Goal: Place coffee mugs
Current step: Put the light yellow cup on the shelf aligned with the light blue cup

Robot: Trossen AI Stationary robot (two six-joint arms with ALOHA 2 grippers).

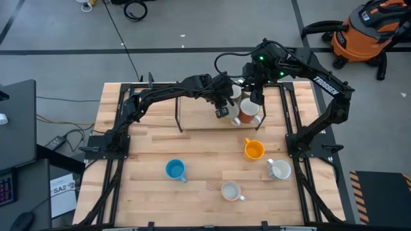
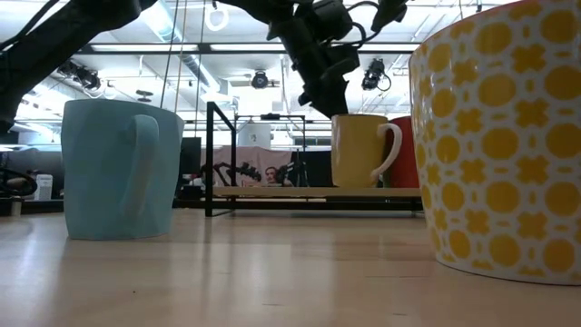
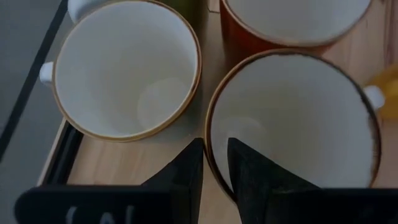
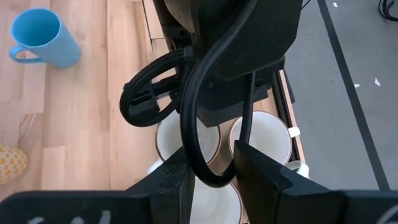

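Note:
Several mugs (image 1: 247, 110) stand close together on a raised wooden shelf (image 1: 199, 115) at the table's far side. The left wrist view shows a cream one with a brown rim (image 3: 124, 68), an orange-red one (image 3: 280, 31) and a white-lined one with a white handle (image 3: 292, 118). My left gripper (image 1: 225, 110) (image 3: 214, 146) is part open at the rim of that last mug. My right gripper (image 1: 255, 96) (image 4: 214, 155) hovers open just above the cluster, close behind the left wrist. Blue (image 1: 174, 169), orange (image 1: 254, 149), white (image 1: 279, 169) and patterned (image 1: 231, 190) mugs stand upright on the table. My left gripper straddles the white-lined mug's rim (image 3: 208, 134) without gripping it, on the side away from the handle (image 3: 373, 96). One finger (image 3: 255, 174) is inside the cup and the other (image 3: 183, 177) outside, coming from above. The mug is upright; whether it is lifted off the shelf, I cannot tell.
The shelf has thin black legs (image 2: 209, 154); in the low view a yellow mug (image 2: 359, 150) and a red one (image 2: 404, 150) stand on its board. The left arm's cable (image 4: 193, 112) loops in front of my right gripper. Bare tabletop lies at the near left (image 1: 141, 192).

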